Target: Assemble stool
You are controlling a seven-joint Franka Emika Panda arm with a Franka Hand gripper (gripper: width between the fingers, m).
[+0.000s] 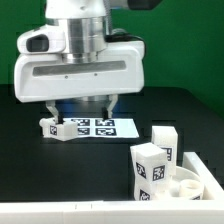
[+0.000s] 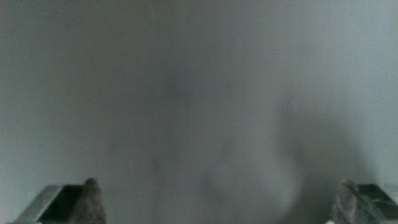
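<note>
Nearest the camera, the round seat (image 1: 183,186) lay at the table's (image 1: 20,150) front edge, one tagged leg (image 1: 150,170) standing against it and another (image 1: 163,137) just behind. Beyond the seat lay the marker board (image 1: 98,127), a third leg (image 1: 52,127) beside it. Over the board hung the gripper (image 1: 78,106), jaws released, grasping nothing.

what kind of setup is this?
Likely a robot lab test bench: a black tabletop before a green backdrop, a flat white marker board with square tags, and chunky white plastic tagged stool legs by a round white seat.
</note>
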